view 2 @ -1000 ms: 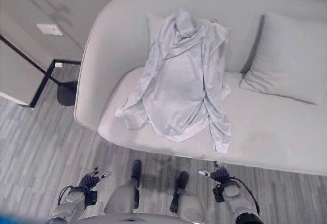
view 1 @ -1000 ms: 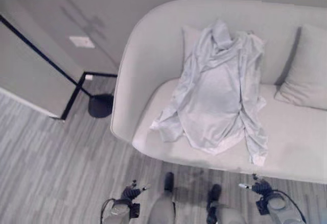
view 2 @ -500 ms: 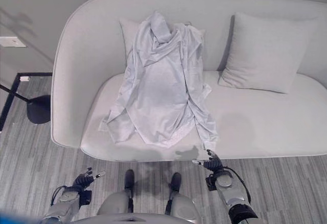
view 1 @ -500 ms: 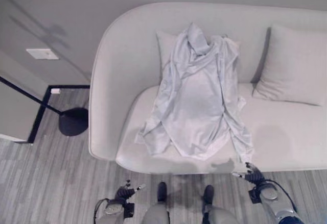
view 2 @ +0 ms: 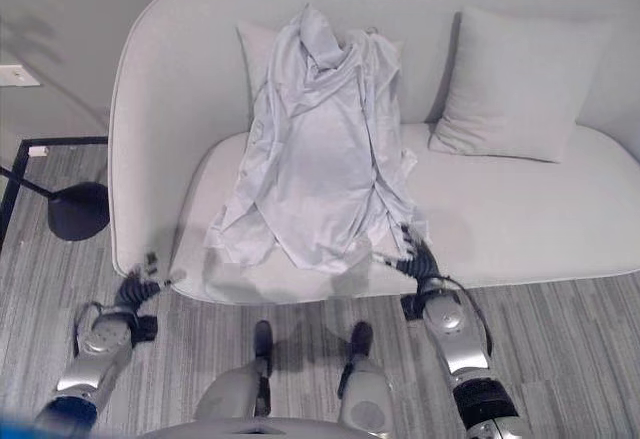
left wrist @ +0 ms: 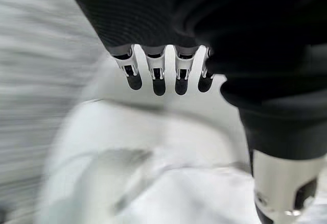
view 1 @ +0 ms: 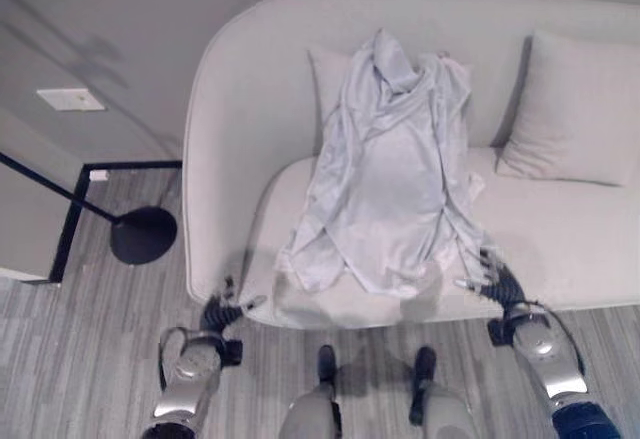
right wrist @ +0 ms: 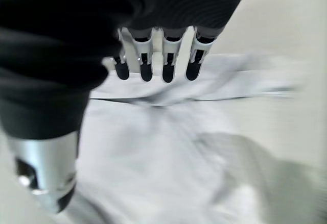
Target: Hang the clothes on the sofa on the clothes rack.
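Wall: plain grey (view 1: 150, 19), with a pale rectangular plate (view 1: 70, 99) low on it.
Floor: grey wood-look planks (view 1: 90, 359) in mixed tones.
Cushions: two pale ones against the backrest, one at the right (view 2: 520, 84), one partly covered (view 2: 252, 44).
Stand: black round base (view 1: 143, 235) with thin black bars (view 1: 60, 199), on the floor.

The 2 eye views look steeply down from the robot's head at the same sofa (view 1: 230, 159) and floor (view 1: 90, 349), slightly offset sideways. Each wrist view looks along its own hand from very close toward the sofa seat.
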You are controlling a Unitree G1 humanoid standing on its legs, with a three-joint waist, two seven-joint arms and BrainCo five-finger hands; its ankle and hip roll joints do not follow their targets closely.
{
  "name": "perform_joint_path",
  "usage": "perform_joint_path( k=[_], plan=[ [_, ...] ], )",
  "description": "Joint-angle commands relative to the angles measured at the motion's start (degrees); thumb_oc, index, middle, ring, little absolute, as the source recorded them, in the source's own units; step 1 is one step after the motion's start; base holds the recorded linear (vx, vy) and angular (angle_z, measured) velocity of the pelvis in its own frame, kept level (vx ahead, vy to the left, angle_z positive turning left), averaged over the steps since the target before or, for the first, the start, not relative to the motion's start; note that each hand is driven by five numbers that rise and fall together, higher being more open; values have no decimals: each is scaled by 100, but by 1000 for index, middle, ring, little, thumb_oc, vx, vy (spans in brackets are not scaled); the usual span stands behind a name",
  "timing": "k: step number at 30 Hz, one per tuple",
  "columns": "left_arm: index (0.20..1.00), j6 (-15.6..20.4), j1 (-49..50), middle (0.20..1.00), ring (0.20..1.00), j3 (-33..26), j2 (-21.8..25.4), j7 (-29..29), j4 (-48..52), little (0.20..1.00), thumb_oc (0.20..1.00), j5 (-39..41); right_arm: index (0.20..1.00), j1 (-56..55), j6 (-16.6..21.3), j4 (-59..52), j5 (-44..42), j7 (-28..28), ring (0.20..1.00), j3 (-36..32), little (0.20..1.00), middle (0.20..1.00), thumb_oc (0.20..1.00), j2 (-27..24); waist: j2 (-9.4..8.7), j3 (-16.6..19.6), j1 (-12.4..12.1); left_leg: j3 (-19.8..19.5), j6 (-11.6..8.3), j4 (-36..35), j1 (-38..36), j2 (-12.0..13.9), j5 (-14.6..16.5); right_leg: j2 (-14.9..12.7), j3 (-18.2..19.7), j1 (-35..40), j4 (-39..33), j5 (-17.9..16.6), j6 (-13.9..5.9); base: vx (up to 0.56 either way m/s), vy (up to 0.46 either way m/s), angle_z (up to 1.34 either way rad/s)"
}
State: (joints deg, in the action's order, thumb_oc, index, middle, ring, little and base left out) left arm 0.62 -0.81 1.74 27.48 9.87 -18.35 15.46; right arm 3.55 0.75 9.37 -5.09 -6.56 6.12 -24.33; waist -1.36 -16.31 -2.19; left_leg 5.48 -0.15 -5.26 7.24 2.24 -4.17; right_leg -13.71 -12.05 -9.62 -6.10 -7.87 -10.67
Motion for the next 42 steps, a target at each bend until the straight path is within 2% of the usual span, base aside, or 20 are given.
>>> perform_joint_path(
  k=[1, 2, 4, 5, 9, 12, 14, 15, 19, 29, 32, 36, 42],
  plan=[
    [1000, 460, -387, 1000, 1000, -150, 164, 219, 171, 1000, 1000, -126, 1000, 438, 339, -209, -230, -45, 1000, -287, 1000, 1000, 1000, -268, -28, -25, -15, -383, -294, 63, -262, 18, 435, 112, -45, 298, 302, 279, -272, 108, -140, 74],
    [1000, 552, -716, 1000, 1000, -158, 266, 362, 366, 1000, 1000, -153, 1000, 726, 332, -363, -205, -114, 1000, -307, 1000, 1000, 1000, -431, -21, 45, 24, -367, -387, 26, -252, 96, 392, 161, -105, 395, 112, 196, -268, 81, -126, 56],
    [1000, 585, -918, 1000, 1000, -128, 347, 416, 449, 1000, 1000, -196, 1000, 918, 344, -418, -281, -145, 1000, -288, 1000, 1000, 1000, -508, -8, 49, 40, -383, -432, 26, -227, 134, 379, 185, -124, 402, 110, 212, -261, 53, -111, 22],
    [1000, 607, -1362, 1000, 1000, 9, 531, 573, 447, 1000, 1000, -195, 1000, 1348, 343, -334, -407, -277, 1000, -121, 1000, 1000, 1000, -614, 14, 82, 38, -392, -493, 26, -190, 196, 348, 227, -134, 398, 110, 245, -258, 15, -64, 4],
    [1000, 550, -1989, 1000, 1000, 244, 784, 715, 354, 1000, 1000, -321, 1000, 2063, 293, -243, -345, -509, 1000, 96, 1000, 1000, 1000, -779, 37, 49, 29, -405, -549, 26, -165, 268, 305, 293, -128, 413, 110, 310, -238, 9, -63, -8],
    [1000, 460, -3358, 1000, 1000, 1084, 1168, 1075, -256, 1000, 1000, -504, 1000, 3572, 242, 585, -456, -1071, 1000, 869, 1000, 1000, 1000, -830, 69, 23, 26, -392, -598, 26, -92, 317, 241, 369, -106, 361, 110, 325, -240, -17, -41, -5],
    [1000, 467, -3629, 1000, 1000, 1240, 1236, 1122, -433, 1000, 1000, -484, 1000, 3872, 252, 835, -535, -1150, 1000, 1005, 1000, 1000, 1000, -787, 71, -5, 25, -389, -603, 26, -47, 322, 222, 376, -107, 323, 110, 311, -245, -25, -5, 0],
    [1000, 409, -4176, 1000, 1000, 1572, 1378, 1222, -758, 1000, 1000, -424, 1000, 4462, 152, 1249, -540, -1333, 1000, 1300, 1000, 1000, 1000, -762, 81, -42, 22, -394, -622, 26, 78, 332, 153, 390, -117, 217, 110, 268, -253, -55, 1, 3],
    [1000, 331, -5375, 1000, 1000, 2315, 1515, 1433, -1445, 1000, 1000, -392, 1000, 5527, 44, 2043, -738, -1746, 1000, 1600, 1000, 1000, 1000, -663, 132, -107, 40, -403, -668, 26, 429, 319, 14, 382, -151, -95, 110, 159, -288, -43, 11, 10],
    [1000, 166, -7393, 1000, 1000, 3584, 1646, 1415, -2843, 1000, 1000, -208, 1000, 6860, -30, 2946, -1301, -1905, 1000, 2213, 1000, 1000, 1000, -943, 154, -279, 51, -484, -752, 26, 1095, 280, -210, 330, -167, -676, 110, -42, -384, -7, 10, 7],
    [1000, 81, -7883, 1000, 1000, 3914, 1696, 1405, -3150, 1000, 1000, -269, 1000, 7169, -147, 3088, -1087, -2059, 1000, 2315, 1000, 1000, 1000, -1166, 188, -332, 64, -501, -768, 26, 1285, 249, -263, 325, -164, -839, 110, -90, -416, 10, 19, 9],
    [1000, -12, -8317, 1000, 1000, 4228, 1691, 1498, -3376, 1000, 1000, -345, 1000, 7349, -225, 3178, -1128, -2310, 1000, 2291, 1000, 1000, 1000, -1362, 211, -353, 94, -531, -759, 26, 1390, 206, -284, 335, -140, -953, 110, -117, -427, 9, 23, 7],
    [1000, -98, -8672, 1000, 1000, 4502, 1619, 1517, -3513, 1000, 1000, -330, 1000, 7488, -378, 3410, -1202, -2371, 1000, 2404, 1000, 1000, 1000, -1464, 218, -385, 146, -530, -735, 26, 1427, 156, -271, 337, -115, -1009, 110, -142, -431, 0, 0, 0]
  ],
)
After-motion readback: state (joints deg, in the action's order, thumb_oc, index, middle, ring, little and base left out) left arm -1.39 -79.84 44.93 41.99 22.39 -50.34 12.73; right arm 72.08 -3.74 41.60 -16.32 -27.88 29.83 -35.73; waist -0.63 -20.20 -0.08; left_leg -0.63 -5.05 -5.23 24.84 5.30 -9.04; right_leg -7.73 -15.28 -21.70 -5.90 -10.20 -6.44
